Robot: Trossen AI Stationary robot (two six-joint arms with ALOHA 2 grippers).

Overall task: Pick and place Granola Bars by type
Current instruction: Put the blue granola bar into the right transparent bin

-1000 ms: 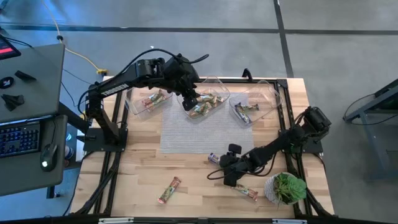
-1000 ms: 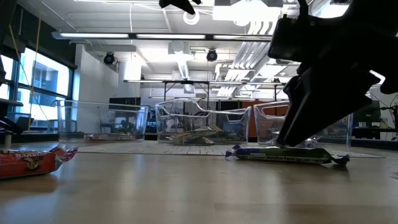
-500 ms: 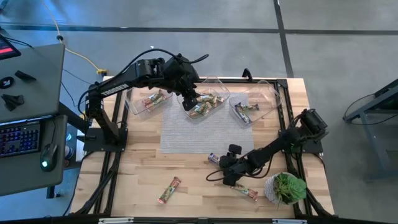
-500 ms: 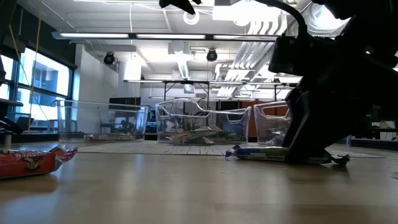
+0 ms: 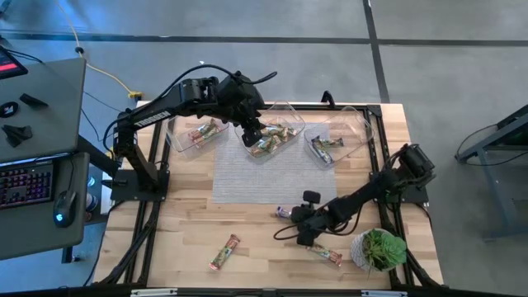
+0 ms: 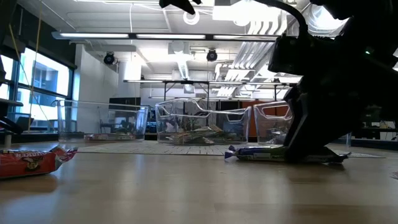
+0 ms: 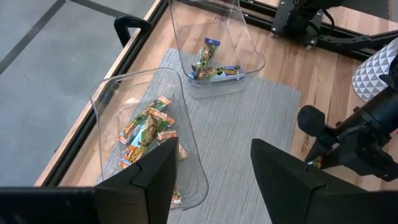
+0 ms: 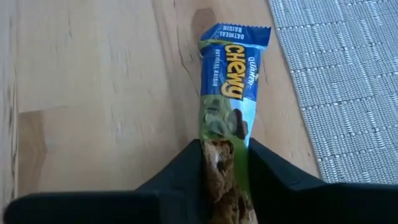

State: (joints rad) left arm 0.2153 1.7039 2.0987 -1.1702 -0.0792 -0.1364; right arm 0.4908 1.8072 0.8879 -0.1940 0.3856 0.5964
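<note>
Wooden table (image 5: 247, 227), grey mat (image 5: 264, 175)

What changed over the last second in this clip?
The right gripper dropped to the table and its fingers closed in on the blue-wrapped granola bar, which shifted slightly. The left gripper stayed open over the middle tub; the other bars and tubs did not move.

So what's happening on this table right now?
Granola bars are being sorted into clear tubs along the table's far edge. The right hand is down on the wood just off the grey mat, its fingers either side of a blue-wrapped bar lying flat. The left hand hovers open above the middle tub. Two more bars wait near the front edge.
</note>
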